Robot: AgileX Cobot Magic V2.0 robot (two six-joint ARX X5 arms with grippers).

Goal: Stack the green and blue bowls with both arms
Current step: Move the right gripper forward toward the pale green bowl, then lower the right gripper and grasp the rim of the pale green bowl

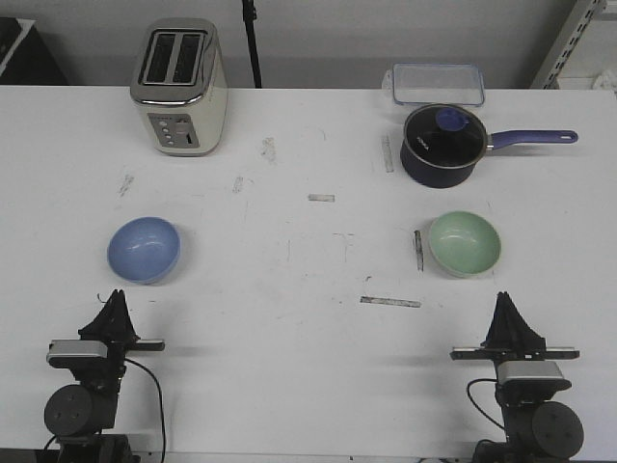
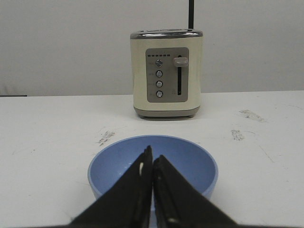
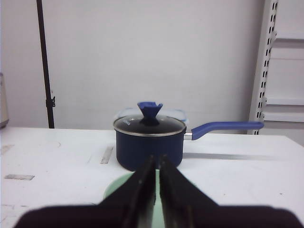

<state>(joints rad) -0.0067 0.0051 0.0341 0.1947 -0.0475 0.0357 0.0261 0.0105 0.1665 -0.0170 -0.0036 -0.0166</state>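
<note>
The light blue bowl (image 1: 144,250) sits upright on the table's left side. The pale green bowl (image 1: 465,243) sits upright on the right side. My left gripper (image 1: 117,297) is shut and empty, a little nearer than the blue bowl, which fills the left wrist view (image 2: 190,159) behind the fingertips (image 2: 153,154). My right gripper (image 1: 504,299) is shut and empty, just nearer than the green bowl. In the right wrist view the green bowl (image 3: 118,187) is mostly hidden behind the gripper (image 3: 157,158).
A cream toaster (image 1: 179,87) stands at the back left. A dark navy saucepan (image 1: 442,145) with a glass lid and purple handle stands behind the green bowl, and a clear plastic box (image 1: 437,85) lies behind it. Tape strips (image 1: 390,302) mark the white table.
</note>
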